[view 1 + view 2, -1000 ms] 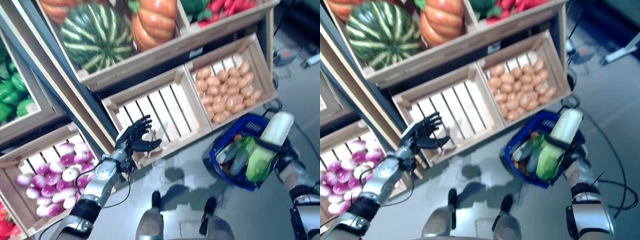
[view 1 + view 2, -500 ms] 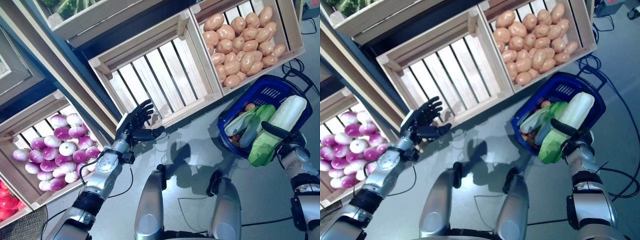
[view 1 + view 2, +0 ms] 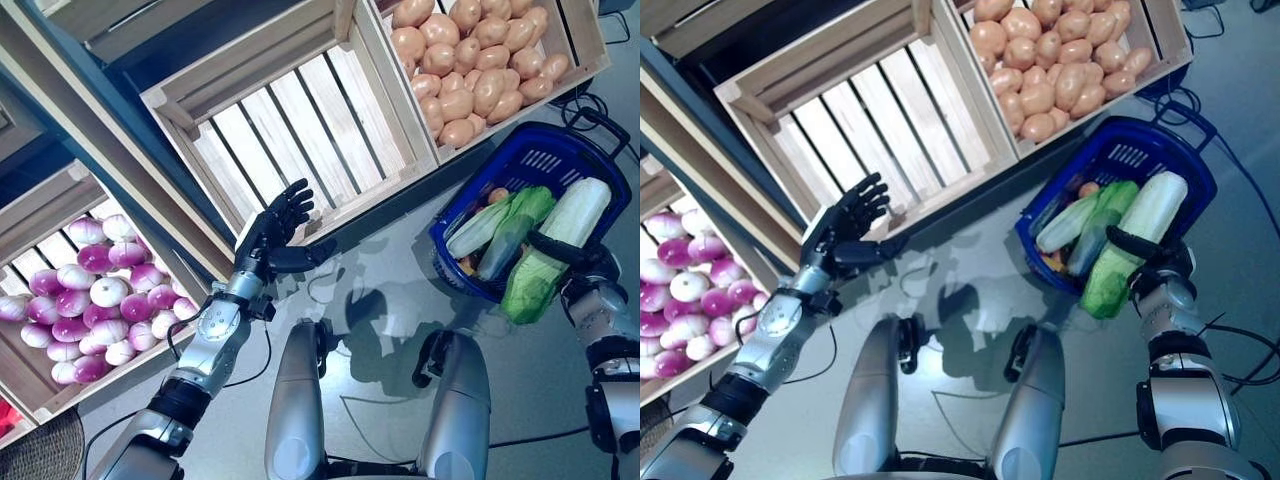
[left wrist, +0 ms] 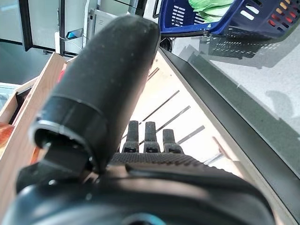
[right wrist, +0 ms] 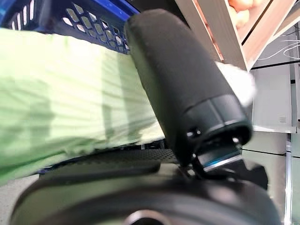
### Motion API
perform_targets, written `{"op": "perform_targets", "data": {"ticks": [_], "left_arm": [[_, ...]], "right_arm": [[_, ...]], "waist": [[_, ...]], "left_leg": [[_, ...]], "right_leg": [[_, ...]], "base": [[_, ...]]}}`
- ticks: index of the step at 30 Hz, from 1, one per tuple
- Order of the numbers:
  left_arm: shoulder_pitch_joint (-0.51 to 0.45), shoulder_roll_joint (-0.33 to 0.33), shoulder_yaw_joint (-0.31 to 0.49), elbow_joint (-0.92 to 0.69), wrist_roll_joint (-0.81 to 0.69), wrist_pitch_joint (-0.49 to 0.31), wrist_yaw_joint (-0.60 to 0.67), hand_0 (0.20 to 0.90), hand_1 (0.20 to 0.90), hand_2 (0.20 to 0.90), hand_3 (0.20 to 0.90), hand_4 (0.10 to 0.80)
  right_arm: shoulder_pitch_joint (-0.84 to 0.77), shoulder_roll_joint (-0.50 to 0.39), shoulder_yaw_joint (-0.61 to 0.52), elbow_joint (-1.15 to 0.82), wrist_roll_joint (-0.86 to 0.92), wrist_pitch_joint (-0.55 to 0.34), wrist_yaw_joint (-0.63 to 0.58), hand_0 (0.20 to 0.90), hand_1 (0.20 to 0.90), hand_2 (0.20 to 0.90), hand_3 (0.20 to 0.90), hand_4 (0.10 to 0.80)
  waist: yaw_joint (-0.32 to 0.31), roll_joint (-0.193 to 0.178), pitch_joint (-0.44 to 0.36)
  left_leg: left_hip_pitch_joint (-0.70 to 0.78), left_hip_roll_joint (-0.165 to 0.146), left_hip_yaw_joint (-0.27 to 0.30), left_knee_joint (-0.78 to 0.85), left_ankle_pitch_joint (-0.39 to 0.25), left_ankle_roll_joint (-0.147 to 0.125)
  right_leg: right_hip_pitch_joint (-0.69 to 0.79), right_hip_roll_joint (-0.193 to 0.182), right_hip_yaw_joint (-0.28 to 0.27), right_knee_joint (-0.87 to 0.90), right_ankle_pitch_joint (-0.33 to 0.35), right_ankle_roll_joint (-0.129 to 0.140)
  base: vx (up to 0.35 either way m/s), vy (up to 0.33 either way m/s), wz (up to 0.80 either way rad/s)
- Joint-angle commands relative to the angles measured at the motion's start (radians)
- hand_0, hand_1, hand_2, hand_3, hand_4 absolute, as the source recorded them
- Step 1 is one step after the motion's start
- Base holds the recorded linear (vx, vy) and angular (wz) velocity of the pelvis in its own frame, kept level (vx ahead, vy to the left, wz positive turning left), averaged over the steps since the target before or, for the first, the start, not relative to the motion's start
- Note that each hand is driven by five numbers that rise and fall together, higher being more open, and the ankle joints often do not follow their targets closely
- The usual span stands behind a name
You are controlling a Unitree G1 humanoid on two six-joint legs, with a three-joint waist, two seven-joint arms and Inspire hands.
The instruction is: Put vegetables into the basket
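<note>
My right hand (image 3: 588, 268) is opening around a long cabbage (image 3: 560, 238) with a white stem and green leaves. The cabbage lies across the near right rim of the blue basket (image 3: 548, 137), which stands on the floor. The right wrist view shows the thumb (image 5: 180, 84) curled over the green leaves (image 5: 61, 93). Long green vegetables (image 3: 500, 225) and a small orange one (image 3: 497, 195) lie in the basket. My left hand (image 3: 272, 228) is open and empty, fingers straight, in front of an empty wooden crate (image 3: 290, 130).
The wooden stand's crates line the back: one with potatoes (image 3: 470, 70) just behind the basket, one with purple and white bulbs (image 3: 80, 310) at the left. Grey floor (image 3: 380, 270) lies between the stand and the basket.
The camera has tilted down, so the whole picture has shifted. My right hand is opening around the cabbage at the basket's rim. My left hand stays open by the empty crate.
</note>
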State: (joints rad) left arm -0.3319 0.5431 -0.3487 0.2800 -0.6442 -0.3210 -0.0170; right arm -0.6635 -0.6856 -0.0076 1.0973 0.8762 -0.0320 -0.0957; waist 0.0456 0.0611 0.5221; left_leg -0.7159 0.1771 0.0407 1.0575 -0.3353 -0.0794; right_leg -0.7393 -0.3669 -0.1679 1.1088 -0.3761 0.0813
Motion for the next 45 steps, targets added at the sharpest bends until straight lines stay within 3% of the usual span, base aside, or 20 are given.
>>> {"op": "perform_targets", "data": {"ticks": [1, 2, 14, 17, 20, 25, 31, 36, 40, 45], "left_arm": [[-0.068, 0.05, 0.008, -0.099, -0.055, -0.14, -0.009, 0.9, 0.9, 0.9, 0.9, 0.8], [-0.068, 0.054, 0.009, -0.095, -0.064, -0.14, -0.015, 0.9, 0.9, 0.9, 0.9, 0.8], [-0.064, 0.077, 0.009, -0.082, -0.102, -0.125, -0.045, 0.9, 0.9, 0.9, 0.9, 0.8], [-0.056, 0.078, 0.017, -0.074, -0.091, -0.118, -0.054, 0.9, 0.9, 0.9, 0.9, 0.8], [-0.038, 0.068, 0.026, -0.048, -0.069, -0.094, -0.077, 0.9, 0.9, 0.9, 0.9, 0.8], [-0.012, 0.011, 0.043, 0.007, -0.005, -0.043, -0.096, 0.9, 0.9, 0.9, 0.9, 0.8], [0.058, -0.066, 0.05, 0.071, 0.078, -0.008, -0.11, 0.9, 0.9, 0.9, 0.9, 0.8], [0.136, -0.11, 0.051, 0.114, 0.12, -0.029, -0.119, 0.9, 0.9, 0.9, 0.9, 0.8], [0.202, -0.136, 0.058, 0.15, 0.148, -0.06, -0.125, 0.9, 0.9, 0.9, 0.9, 0.8], [0.261, -0.174, 0.045, 0.221, 0.244, -0.072, -0.083, 0.9, 0.9, 0.9, 0.9, 0.8]], "right_arm": [[-0.067, -0.127, -0.016, 0.01, 0.049, -0.112, 0.034, 0.9, 0.9, 0.9, 0.9, 0.8], [-0.063, -0.129, -0.018, 0.01, 0.049, -0.111, 0.044, 0.9, 0.9, 0.9, 0.9, 0.8], [-0.025, -0.135, -0.007, -0.008, 0.019, -0.073, 0.09, 0.9, 0.9, 0.9, 0.9, 0.8], [-0.008, -0.119, -0.002, -0.018, 0.012, -0.065, 0.098, 0.9, 0.9, 0.9, 0.9, 0.8], [0.028, -0.08, 0.003, -0.026, -0.001, -0.052, 0.137, 0.9, 0.9, 0.9, 0.9, 0.8], [0.089, 0.022, 0.017, -0.026, -0.039, -0.035, 0.192, 0.9, 0.9, 0.9, 0.9, 0.8], [0.234, 0.15, 0.039, -0.069, -0.059, -0.034, 0.272, 0.9, 0.9, 0.9, 0.9, 0.8], [0.38, 0.262, 0.053, -0.154, -0.067, -0.073, 0.287, 0.9, 0.9, 0.9, 0.9, 0.8], [0.469, 0.37, 0.071, -0.24, 0.008, -0.099, 0.242, 0.9, 0.9, 0.9, 0.9, 0.8], [0.553, 0.486, 0.142, -0.348, -0.041, -0.127, 0.231, 0.9, 0.9, 0.9, 0.9, 0.8]], "waist": [[0.008, -0.007, -0.041], [0.007, -0.011, -0.043], [0.017, -0.045, -0.103], [0.021, -0.052, -0.121], [0.03, -0.065, -0.165], [0.034, -0.087, -0.263], [0.033, -0.089, -0.376], [0.026, -0.083, -0.418], [0.013, -0.079, -0.437], [-0.006, -0.077, -0.447]], "left_leg": [[0.073, 0.013, 0.016, 0.051, -0.108, 0.036], [0.069, 0.014, 0.02, 0.034, -0.077, 0.04], [0.208, 0.036, 0.032, -0.167, -0.002, 0.023], [0.255, 0.04, 0.036, -0.245, 0.038, 0.018], [0.346, 0.032, 0.047, -0.401, 0.118, 0.014], [0.512, 0.002, 0.098, -0.675, 0.248, 0.002], [0.68, -0.029, 0.129, -0.956, 0.358, -0.006], [0.763, -0.04, 0.139, -1.093, 0.395, -0.003], [0.799, -0.044, 0.148, -1.14, 0.399, -0.002], [0.81, -0.048, 0.157, -1.145, 0.39, 0.0]], "right_leg": [[0.086, -0.011, -0.01, -0.003, 0.019, -0.032], [0.084, -0.012, -0.016, -0.021, 0.045, -0.041], [0.207, 0.01, -0.021, -0.173, 0.112, -0.014], [0.258, 0.021, -0.032, -0.24, 0.141, -0.012], [0.356, 0.042, -0.054, -0.389, 0.201, -0.008], [0.549, 0.112, -0.089, -0.711, 0.298, 0.002], [0.732, 0.154, -0.098, -0.997, 0.393, 0.025], [0.799, 0.169, -0.086, -1.108, 0.442, 0.037], [0.829, 0.181, -0.085, -1.165, 0.464, 0.038], [0.837, 0.193, -0.068, -1.188, 0.473, 0.037]], "base": [[-0.049, 0.005, 0.0], [-0.041, 0.011, 0.0], [0.029, 0.002, 0.0], [0.048, -0.008, 0.03], [0.115, -0.001, -0.05], [0.172, -0.009, -0.09], [0.209, 0.024, -0.06], [0.13, 0.042, -0.01], [0.064, 0.028, -0.04], [0.042, 0.028, -0.01]]}}
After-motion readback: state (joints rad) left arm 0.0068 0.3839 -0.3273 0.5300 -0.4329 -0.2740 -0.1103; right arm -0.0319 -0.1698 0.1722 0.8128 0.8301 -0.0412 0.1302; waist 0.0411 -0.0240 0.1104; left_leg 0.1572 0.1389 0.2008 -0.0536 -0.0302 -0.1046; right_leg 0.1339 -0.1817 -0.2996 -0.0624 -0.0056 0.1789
